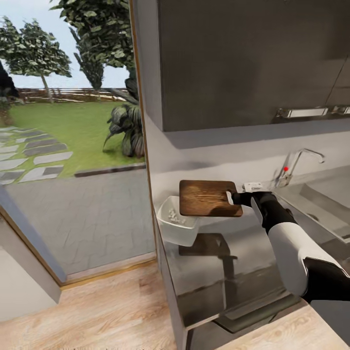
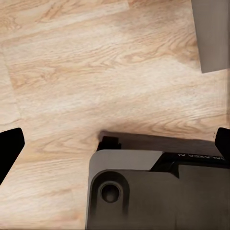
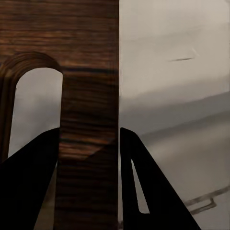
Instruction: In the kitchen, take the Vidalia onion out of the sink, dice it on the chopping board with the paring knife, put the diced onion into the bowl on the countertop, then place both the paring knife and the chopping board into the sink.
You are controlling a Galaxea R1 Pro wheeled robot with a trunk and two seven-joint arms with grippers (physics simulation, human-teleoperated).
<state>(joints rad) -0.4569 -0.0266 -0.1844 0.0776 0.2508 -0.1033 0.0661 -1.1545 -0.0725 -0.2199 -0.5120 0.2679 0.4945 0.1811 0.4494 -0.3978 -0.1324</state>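
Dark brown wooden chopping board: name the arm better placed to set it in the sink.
Right. The right gripper already clamps the dark brown wooden chopping board by its handle end, lifted beside the grey steel sink. The left gripper hangs open over the floor.

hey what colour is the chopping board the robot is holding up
Dark brown wood with streaky grain. The chopping board shows whole in the head view; its grain is closest in the right wrist view.
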